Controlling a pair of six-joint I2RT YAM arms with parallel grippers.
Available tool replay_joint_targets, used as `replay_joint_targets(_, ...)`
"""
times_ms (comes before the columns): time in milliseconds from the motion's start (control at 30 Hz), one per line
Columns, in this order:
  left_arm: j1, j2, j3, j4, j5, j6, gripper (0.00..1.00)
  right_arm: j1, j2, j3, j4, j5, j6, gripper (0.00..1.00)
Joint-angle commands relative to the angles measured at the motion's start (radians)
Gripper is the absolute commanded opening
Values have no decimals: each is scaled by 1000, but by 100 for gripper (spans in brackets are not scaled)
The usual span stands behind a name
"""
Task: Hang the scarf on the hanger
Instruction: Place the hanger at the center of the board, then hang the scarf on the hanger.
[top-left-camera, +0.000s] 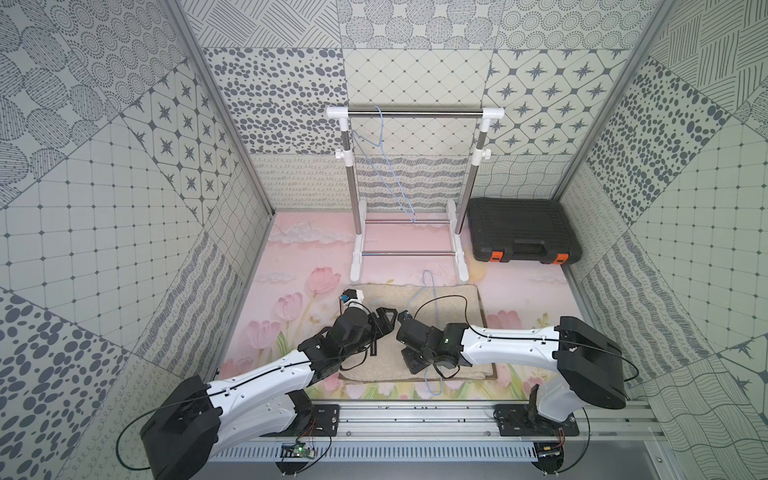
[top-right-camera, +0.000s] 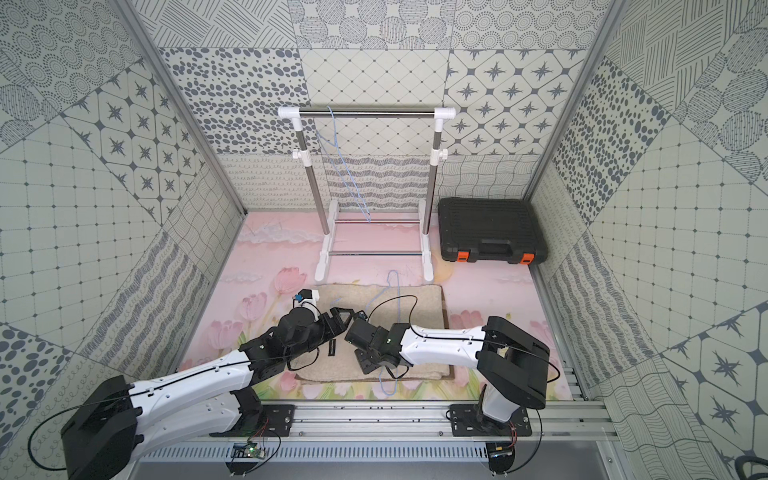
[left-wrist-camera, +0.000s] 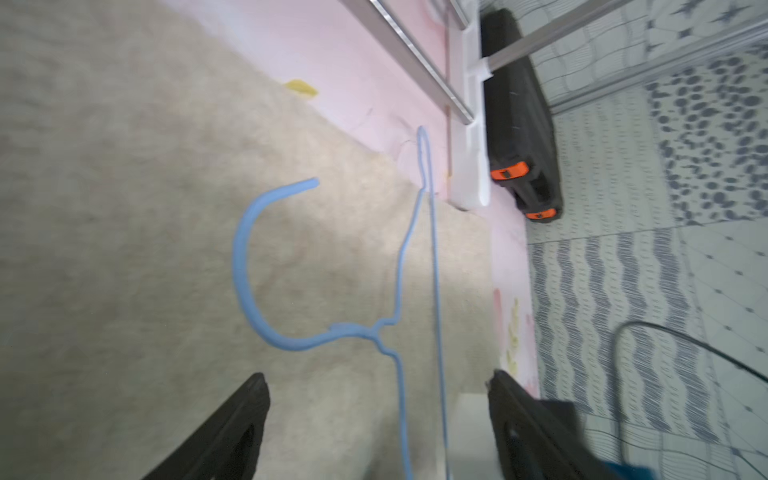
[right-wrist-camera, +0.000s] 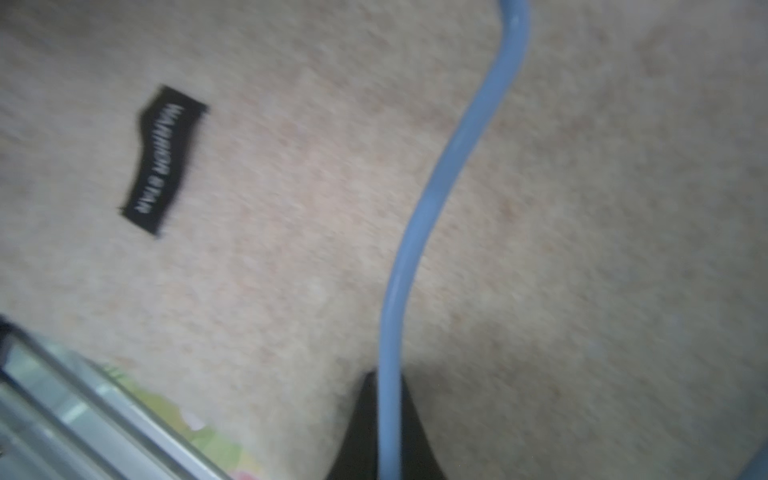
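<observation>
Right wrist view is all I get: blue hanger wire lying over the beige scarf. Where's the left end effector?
Observer: The left end effector is open over the scarf. The left wrist view shows the hanger wires running between its spread fingers.
Operator: Is the whole hanger on the scarf?
Observer: No. In both top views one end pokes past the scarf's far edge toward the rack, and the other pokes past the near edge toward the robot's base.
Operator: Anything on the rack?
Observer: Yes, a second hanger, also blue, hangs from the top bar, nearer the robot's left end of it.
</observation>
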Motion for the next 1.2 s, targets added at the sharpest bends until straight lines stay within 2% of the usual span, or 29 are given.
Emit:
replay_joint_targets(0,-3,-25,-9,-215,-170,-33,86,10,-71,13,122,-29,-35,83)
replay_joint_targets(33,-2,-41,1,-243,-183,-32,86,9,-102,12,107,-10,-35,95)
replay_joint_targets(167,-2,-105,33,-322,-236,-30,86,-46,-247,20,-31,76,6,97)
replay_joint_targets(267,-3,-119,43,-318,-248,-21,86,-173,-321,-29,-138,108,85,97)
replay_joint_targets(300,-3,-116,52,-315,-244,-15,86,-234,-331,-52,-169,95,104,97)
replay_joint_targets(400,-3,-102,94,-294,-208,36,86,-429,-344,-128,-211,63,110,86)
replay_joint_targets(533,-3,-75,139,-284,-180,46,85,-578,-315,-171,-194,34,52,80)
replay_joint_targets(700,-3,-39,152,-268,-164,31,85,-659,-313,-192,-188,40,43,77)
replay_joint_targets(833,-3,-23,148,-257,-153,11,85,-675,-313,-235,-181,23,49,77)
replay_joint_targets(1000,-3,-13,144,-255,-157,-2,84,-676,-285,-271,-124,-26,45,72)
replay_joint_targets(1167,-3,-12,148,-261,-157,4,84,-673,-309,-280,-106,-48,45,46)
